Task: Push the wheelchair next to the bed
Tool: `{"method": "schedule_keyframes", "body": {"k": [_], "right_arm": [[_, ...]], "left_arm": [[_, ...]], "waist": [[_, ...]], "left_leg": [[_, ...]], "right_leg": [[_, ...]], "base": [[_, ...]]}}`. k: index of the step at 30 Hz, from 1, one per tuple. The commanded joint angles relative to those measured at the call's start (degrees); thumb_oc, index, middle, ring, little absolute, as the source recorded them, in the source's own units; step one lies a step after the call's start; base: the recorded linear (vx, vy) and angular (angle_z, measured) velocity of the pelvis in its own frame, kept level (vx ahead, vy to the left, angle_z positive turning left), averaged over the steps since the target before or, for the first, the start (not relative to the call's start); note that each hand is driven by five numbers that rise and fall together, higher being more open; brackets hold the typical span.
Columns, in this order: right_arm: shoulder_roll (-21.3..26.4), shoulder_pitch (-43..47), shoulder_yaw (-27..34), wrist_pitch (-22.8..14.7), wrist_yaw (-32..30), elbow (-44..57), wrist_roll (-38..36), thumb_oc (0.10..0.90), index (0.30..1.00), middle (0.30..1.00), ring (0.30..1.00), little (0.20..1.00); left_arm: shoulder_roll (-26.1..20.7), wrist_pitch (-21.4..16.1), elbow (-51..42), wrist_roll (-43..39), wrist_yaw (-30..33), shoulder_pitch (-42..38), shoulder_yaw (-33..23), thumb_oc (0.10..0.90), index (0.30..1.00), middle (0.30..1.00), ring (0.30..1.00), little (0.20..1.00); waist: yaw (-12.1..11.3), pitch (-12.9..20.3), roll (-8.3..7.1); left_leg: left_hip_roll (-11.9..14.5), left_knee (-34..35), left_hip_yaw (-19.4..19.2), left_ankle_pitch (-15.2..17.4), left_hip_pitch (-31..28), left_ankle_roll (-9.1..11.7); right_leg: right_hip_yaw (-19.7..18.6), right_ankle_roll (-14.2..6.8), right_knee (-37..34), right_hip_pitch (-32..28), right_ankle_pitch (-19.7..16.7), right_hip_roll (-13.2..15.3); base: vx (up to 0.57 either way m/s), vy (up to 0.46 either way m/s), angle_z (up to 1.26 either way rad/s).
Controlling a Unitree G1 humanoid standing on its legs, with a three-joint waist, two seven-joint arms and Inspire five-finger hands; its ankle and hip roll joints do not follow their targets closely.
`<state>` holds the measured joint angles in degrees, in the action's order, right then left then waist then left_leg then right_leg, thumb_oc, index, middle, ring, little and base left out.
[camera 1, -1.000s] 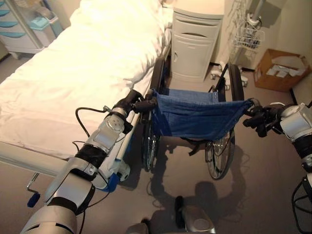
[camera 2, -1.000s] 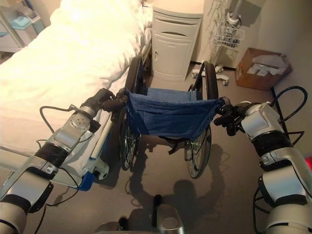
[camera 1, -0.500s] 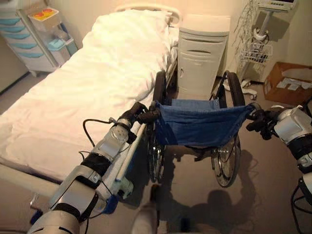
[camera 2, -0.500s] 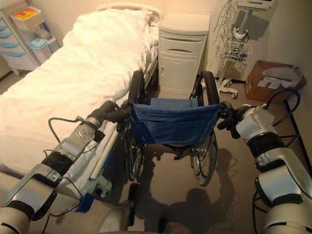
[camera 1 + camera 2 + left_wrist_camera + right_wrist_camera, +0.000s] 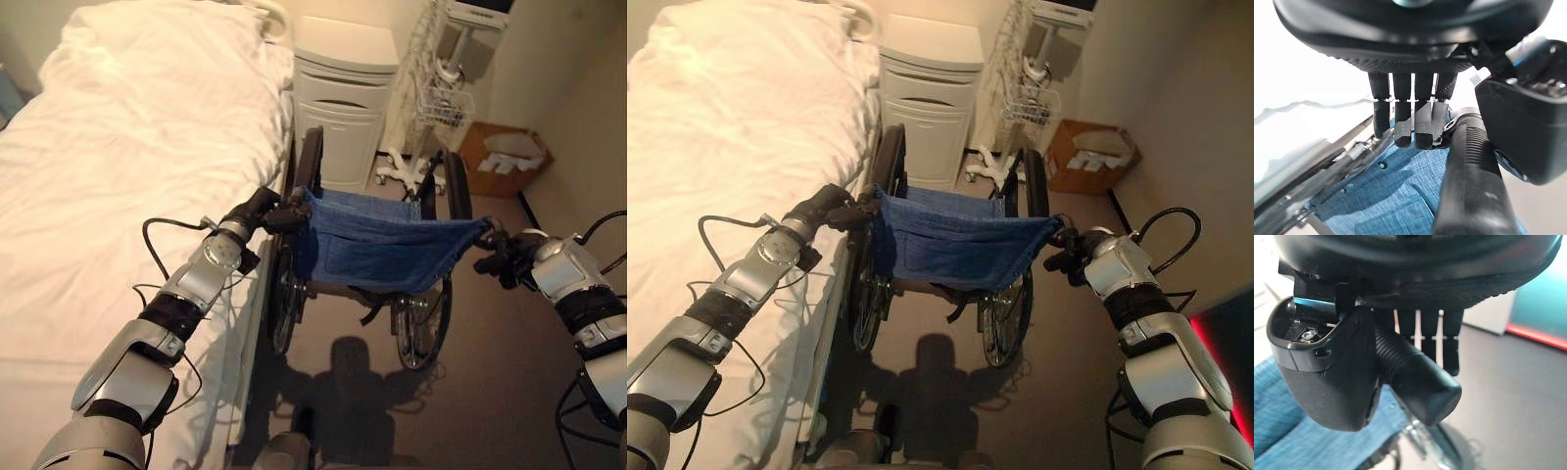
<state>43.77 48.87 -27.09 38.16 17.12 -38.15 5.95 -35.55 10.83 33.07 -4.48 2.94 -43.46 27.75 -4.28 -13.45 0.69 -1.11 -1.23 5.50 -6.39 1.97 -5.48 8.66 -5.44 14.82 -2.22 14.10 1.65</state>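
The wheelchair (image 5: 377,250) has a blue woven-cloth backrest, ribbed matt, probably rubber grips, and shiny metal spokes.

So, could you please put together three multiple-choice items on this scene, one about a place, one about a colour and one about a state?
1. On which side of the wheelchair does the bed lie?
A. the robot's left
B. the robot's right
C. directly behind the robot

2. What colour is the wheelchair's fabric backrest?
A. red
B. blue
C. white

3. What is the left hand doing?
A. hanging open above the bed
B. curled round the left push handle
C. resting flat on the bedside cabinet

Answers:
1 A: the white bed runs along the wheelchair's left wheel in both eye views.
2 B: the cloth stretched between the handles is blue.
3 B: the left wrist view shows the fingers wrapped round the ribbed black grip; the right hand likewise grips the right push handle.
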Motion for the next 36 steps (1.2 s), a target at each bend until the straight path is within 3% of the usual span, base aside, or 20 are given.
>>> {"method": "schedule_keyframes", "body": {"k": [1,6,10,14,24,31,32,33,34,36], "right_arm": [[-4.81,3.60,-7.39,-8.64,-0.11,2.61,-0.27,0.400,0.300,0.300,0.300,0.300],[-5.12,5.23,-7.60,-11.41,-2.08,2.03,0.58,0.400,0.300,0.300,0.300,0.300],[-5.17,5.97,-7.86,-12.66,-3.08,1.68,1.27,0.400,0.300,0.300,0.300,0.300],[-5.63,6.10,-8.39,-13.87,-4.74,2.75,2.06,0.400,0.300,0.300,0.300,0.300],[-5.03,5.97,-8.40,-17.84,-7.83,3.36,4.16,0.400,0.300,0.300,0.300,0.300],[-5.02,5.58,-7.96,-16.86,-6.64,2.58,4.27,0.400,0.300,0.300,0.300,0.300],[-4.98,5.39,-7.88,-15.40,-5.61,2.33,3.87,0.472,0.408,0.408,0.408,0.408],[-4.94,5.35,-7.85,-14.63,-4.89,2.31,3.28,0.800,0.900,0.900,0.900,0.900],[-4.87,5.40,-7.89,-13.01,-3.47,2.29,1.24,0.800,0.900,0.900,0.900,0.900],[-4.90,5.17,-7.43,-12.01,-2.32,2.27,-1.38,0.800,0.900,0.900,0.900,0.900]], "left_arm": [[1.59,-0.90,-1.39,2.39,-0.49,7.76,0.91,0.400,0.300,0.300,0.300,0.300],[3.76,0.39,-2.04,3.86,0.95,9.19,1.22,0.400,0.300,0.300,0.300,0.300],[4.41,1.49,-2.99,4.24,0.74,9.34,1.21,0.400,0.300,0.300,0.300,0.300],[4.05,2.88,-3.67,4.31,0.05,9.45,1.28,0.400,0.300,0.300,0.300,0.300],[5.35,1.65,-4.56,3.79,-0.12,11.24,0.69,0.400,0.300,0.300,0.300,0.300],[6.00,1.71,-4.58,4.66,-1.07,11.74,0.58,0.400,0.300,0.300,0.300,0.300],[6.05,2.72,-4.49,4.85,-1.99,11.92,0.56,0.400,0.300,0.300,0.300,0.300],[6.04,3.19,-4.49,4.71,-1.85,11.95,0.61,0.400,0.300,0.300,0.300,0.300],[6.07,4.07,-4.47,4.41,-1.48,12.03,0.55,0.800,0.900,0.900,0.900,0.900],[5.97,4.78,-4.47,3.21,-1.40,11.92,0.42,0.800,0.900,0.900,0.900,0.900]], "waist": [[-2.17,-3.34,-2.36],[-3.74,-1.63,-3.73],[-3.96,-0.81,-3.77],[-4.26,-0.23,-3.95],[-4.63,0.41,-3.73],[-4.84,0.73,-3.80],[-4.85,0.85,-3.84],[-4.81,0.90,-3.85],[-4.75,0.93,-3.86],[-4.69,1.01,-3.88]], "left_leg": [[-0.46,-1.61,-5.37,3.90,-0.14,4.87],[-0.93,-0.02,-6.01,3.13,0.20,5.43],[-1.22,1.36,-6.07,2.95,-0.43,5.46],[-1.15,1.79,-6.24,3.27,-0.83,5.17],[-0.76,2.20,-6.12,3.91,-2.18,4.86],[-0.52,2.19,-5.88,4.05,-2.66,5.00],[-0.46,2.25,-5.88,4.06,-2.75,5.04],[-0.40,2.26,-5.88,4.05,-2.83,5.10],[-0.29,2.40,-5.85,4.02,-3.06,5.21],[-0.20,2.56,-5.79,3.96,-3.26,5.27]], "right_leg": [[2.80,-2.01,-3.41,5.16,-16.37,4.57],[4.11,-2.57,-10.32,0.27,-16.40,4.11],[4.21,-2.69,-12.60,-0.88,-16.80,4.12],[4.34,-2.98,-12.82,-1.49,-16.51,4.37],[4.80,-3.03,-12.60,-2.55,-15.72,4.83],[5.23,-2.63,-12.30,-3.12,-15.01,4.61],[5.29,-2.52,-12.34,-3.24,-14.87,4.49],[5.36,-2.47,-12.34,-3.29,-14.83,4.47],[5.42,-2.36,-12.40,-3.39,-14.76,4.41],[5.57,-2.32,-12.35,-3.42,-14.70,4.39]], "base": [[0.14,-0.046,-0.52],[0.14,-0.042,0.18],[0.08,0.011,0.32],[0.04,-0.016,0.18],[0.01,-0.030,0.07],[0.00,-0.056,0.01],[0.00,-0.035,0.03],[0.00,-0.049,0.02],[0.00,-0.033,0.01],[0.00,-0.017,0.01]]}}
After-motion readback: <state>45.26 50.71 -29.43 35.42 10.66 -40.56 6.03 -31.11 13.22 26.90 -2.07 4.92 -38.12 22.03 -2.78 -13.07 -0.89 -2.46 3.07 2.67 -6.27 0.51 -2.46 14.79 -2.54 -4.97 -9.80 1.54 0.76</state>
